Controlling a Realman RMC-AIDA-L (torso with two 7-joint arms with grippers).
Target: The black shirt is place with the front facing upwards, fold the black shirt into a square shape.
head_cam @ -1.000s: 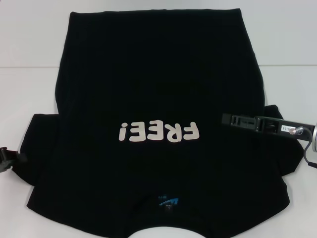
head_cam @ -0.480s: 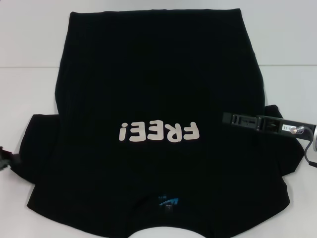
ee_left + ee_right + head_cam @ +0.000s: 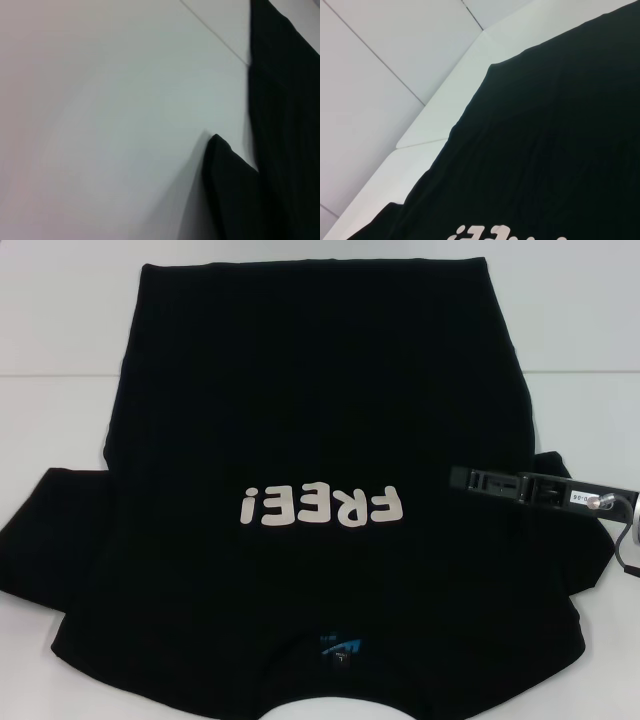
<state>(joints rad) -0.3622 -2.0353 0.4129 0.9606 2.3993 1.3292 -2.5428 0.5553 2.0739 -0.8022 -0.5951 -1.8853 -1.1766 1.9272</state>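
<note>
From the head view, the black shirt lies print-up across the white table, collar at the bottom edge of the frame. The right tool hovers at mid right over the sleeve; whether its fingers are apart I cannot tell. It could snag only one layer, I'd say, and drag the body askew. The left tool is out of frame.

The left wrist view shows a sleeve corner at the lower right.

The right wrist view cuts off the lettering.

Black shirt — cream block letters "FREE!" at centre frame, upside down in head view. Blue neck label, lower centre — print unreadable.
</note>
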